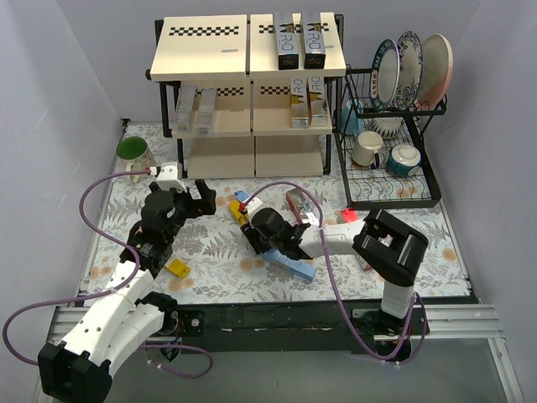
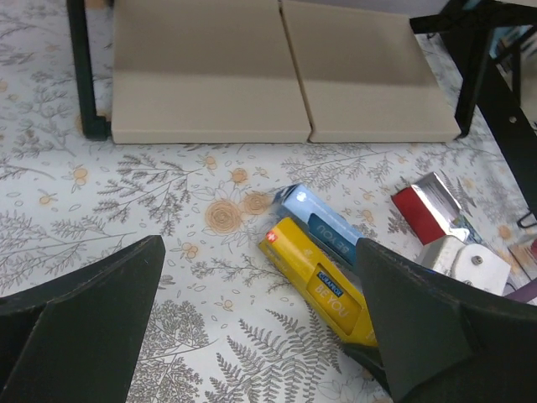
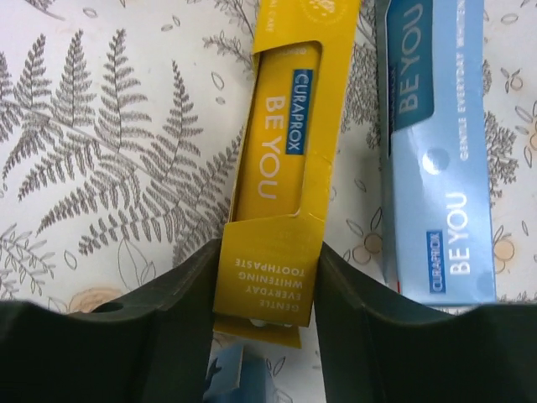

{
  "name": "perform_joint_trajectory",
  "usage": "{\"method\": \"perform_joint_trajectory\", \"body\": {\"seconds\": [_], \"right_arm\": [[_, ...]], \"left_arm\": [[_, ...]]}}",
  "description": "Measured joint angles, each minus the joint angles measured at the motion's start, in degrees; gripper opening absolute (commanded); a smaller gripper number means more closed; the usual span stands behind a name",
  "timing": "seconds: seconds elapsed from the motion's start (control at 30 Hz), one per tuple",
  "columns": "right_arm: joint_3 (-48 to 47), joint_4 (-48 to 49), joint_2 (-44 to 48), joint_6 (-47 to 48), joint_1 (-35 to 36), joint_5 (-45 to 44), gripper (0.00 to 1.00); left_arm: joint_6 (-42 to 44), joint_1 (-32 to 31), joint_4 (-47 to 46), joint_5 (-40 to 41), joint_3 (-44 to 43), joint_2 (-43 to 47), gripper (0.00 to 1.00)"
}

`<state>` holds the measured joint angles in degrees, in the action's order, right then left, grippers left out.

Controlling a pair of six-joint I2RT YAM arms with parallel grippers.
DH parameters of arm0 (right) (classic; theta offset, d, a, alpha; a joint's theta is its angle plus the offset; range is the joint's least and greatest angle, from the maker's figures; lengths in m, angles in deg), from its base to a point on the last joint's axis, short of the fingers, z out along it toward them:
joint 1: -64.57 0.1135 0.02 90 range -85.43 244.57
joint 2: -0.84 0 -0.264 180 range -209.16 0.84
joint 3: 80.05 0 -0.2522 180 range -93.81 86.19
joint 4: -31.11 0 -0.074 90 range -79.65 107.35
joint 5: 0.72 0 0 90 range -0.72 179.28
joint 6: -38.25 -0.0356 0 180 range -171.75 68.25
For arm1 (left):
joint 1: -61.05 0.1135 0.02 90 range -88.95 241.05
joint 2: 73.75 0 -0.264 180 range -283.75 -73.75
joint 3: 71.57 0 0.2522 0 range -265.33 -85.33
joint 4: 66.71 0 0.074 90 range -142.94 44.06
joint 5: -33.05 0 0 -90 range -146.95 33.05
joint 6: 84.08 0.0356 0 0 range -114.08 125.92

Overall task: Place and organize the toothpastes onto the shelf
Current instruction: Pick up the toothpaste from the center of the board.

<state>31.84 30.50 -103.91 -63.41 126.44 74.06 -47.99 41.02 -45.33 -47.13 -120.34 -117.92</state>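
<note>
**Right gripper pinching the yellow carton on the fern-print table**

Right gripper (image 3: 268, 260) is pinching the yellow carton (image 3: 285, 151) at one end. I am seeing a finger pressing on each long side while the box is lying flat on the cloth.

Pale lilac-grey walls (image 1: 50, 126) are closing in the workspace on three sides. I am looking at a table (image 1: 210, 243) wearing a white covering printed with grey ferns and small orange flowers.

At the back, the shelf (image 1: 201, 46) is standing against the rear wall. Its top tier is carrying two dark cartons (image 1: 288, 42) side by side on the right half. The middle tier is carrying two pale cartons (image 1: 298, 102) on the right and two silver-grey cartons (image 1: 186, 109) on the left.

Just right of it, a black wire dish rack (image 1: 390, 197) is holding upright plates (image 1: 411, 67) with mugs (image 1: 367, 147) below.

Left gripper (image 1: 197, 197) is hovering over the cloth in front of the shelf, fingers spread wide and holding nothing.

A light blue carton (image 3: 432, 168) is lying just beside the yellow one, roughly parallel to it. A red carton (image 2: 419, 210) is sitting near them, toward the dish rack side. A green cup (image 1: 132, 151) is standing at the table's far left corner.
</note>
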Motion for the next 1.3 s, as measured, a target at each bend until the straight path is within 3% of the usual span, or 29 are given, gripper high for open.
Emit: {"method": "perform_joint_trajectory", "body": {"seconds": [0.1, 0.47, 0.73, 1.0, 1.3], "right_arm": [[2.4, -0.2, 2.3, 2.0, 0.1, 1.1, 0.40], [6.7, -12.4, 21.3, 14.7, 0.1, 13.8, 0.36], [3.9, -25.2, 31.8, 22.1, -0.3, 20.3, 0.35], [3.5, -33.2, 41.4, 25.4, -0.7, 22.1, 0.35], [2.6, -36.5, 45.3, 26.2, -0.7, 25.3, 0.35]], "left_arm": [[2.0, 0.0, -0.5, -4.5, 0.2, 0.8, 0.98], [10.8, 0.0, -0.7, -26.1, 1.4, 2.8, 0.98], [20.9, -2.4, 10.8, -43.1, -7.0, 2.4, 0.98], [31.6, -8.5, 26.6, -44.9, -18.8, -2.3, 0.98], [41.0, -12.4, 35.1, -42.3, -20.3, -3.9, 0.98]]}}
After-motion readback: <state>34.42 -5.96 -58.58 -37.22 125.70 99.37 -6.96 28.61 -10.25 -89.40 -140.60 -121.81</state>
